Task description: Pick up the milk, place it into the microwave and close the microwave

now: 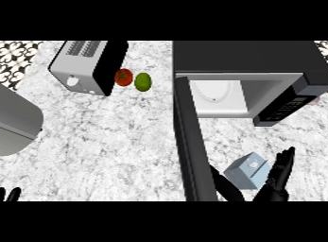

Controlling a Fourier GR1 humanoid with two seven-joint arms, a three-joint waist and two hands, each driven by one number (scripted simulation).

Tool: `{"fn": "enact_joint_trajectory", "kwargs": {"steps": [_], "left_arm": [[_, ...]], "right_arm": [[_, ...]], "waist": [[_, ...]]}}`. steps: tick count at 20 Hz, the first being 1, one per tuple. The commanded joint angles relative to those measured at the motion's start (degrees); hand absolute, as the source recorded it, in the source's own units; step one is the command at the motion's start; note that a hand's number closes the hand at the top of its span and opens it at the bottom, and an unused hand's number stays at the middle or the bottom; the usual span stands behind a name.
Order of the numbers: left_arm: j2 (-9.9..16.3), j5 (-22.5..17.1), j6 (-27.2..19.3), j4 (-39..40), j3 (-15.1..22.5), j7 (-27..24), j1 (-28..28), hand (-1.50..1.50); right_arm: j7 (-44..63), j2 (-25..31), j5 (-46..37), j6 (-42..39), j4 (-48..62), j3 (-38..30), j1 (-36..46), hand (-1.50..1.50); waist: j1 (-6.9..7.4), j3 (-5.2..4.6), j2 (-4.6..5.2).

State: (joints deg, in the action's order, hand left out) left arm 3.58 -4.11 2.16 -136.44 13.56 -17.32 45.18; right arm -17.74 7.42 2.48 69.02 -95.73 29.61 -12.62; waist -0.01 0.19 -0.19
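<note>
The milk carton (247, 170), pale blue and white, lies on the counter in front of the microwave (254, 61). The microwave's door (188, 142) stands swung open toward me, showing the white cavity (219, 97). My right hand (276, 176) is open around the carton: its straight fingers stand just right of it and the thumb reaches under its left side. Whether it touches the carton I cannot tell. At the lower left edge only the fingertips of my left hand (3, 194) show, straight and resting.
A toaster (88, 65) stands at the back left, with a tomato (125, 76) and a lime (143, 81) beside it. A grey rounded object (6, 120) fills the left edge. The marble counter (103, 142) lies bare between the toaster and the door.
</note>
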Motion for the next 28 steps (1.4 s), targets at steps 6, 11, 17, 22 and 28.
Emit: {"fn": "enact_joint_trajectory", "kwargs": {"steps": [6,11,17,22,28], "left_arm": [[0.1,-0.2,-0.5,-2.5,0.1,2.4,-0.1,-1.5],[0.3,0.8,1.8,2.3,0.3,-4.0,2.4,-1.5],[0.8,-1.2,1.5,-3.0,-0.1,-0.8,3.7,-1.5],[0.8,-1.7,0.8,-1.4,-0.8,1.9,0.1,-1.5],[0.1,-1.5,0.9,1.8,-0.6,1.1,-1.1,-1.5]], "right_arm": [[-18.3,-7.1,11.0,-10.1,12.3,-14.2,-3.6,-1.5],[-24.7,-5.4,16.3,-18.0,18.8,-23.7,-4.7,-1.5],[-29.3,-6.6,20.4,-29.3,21.9,-20.3,-3.2,-1.5],[-32.5,-2.3,23.4,-47.5,25.9,-17.2,-2.2,-1.5],[-40.8,-7.3,18.8,-33.8,27.1,-18.9,0.9,1.5]], "waist": [[0.03,-0.1,0.11],[0.18,-0.13,0.01],[0.72,-0.14,-0.1],[0.32,-0.07,0.09],[0.17,-0.19,0.13]]}}
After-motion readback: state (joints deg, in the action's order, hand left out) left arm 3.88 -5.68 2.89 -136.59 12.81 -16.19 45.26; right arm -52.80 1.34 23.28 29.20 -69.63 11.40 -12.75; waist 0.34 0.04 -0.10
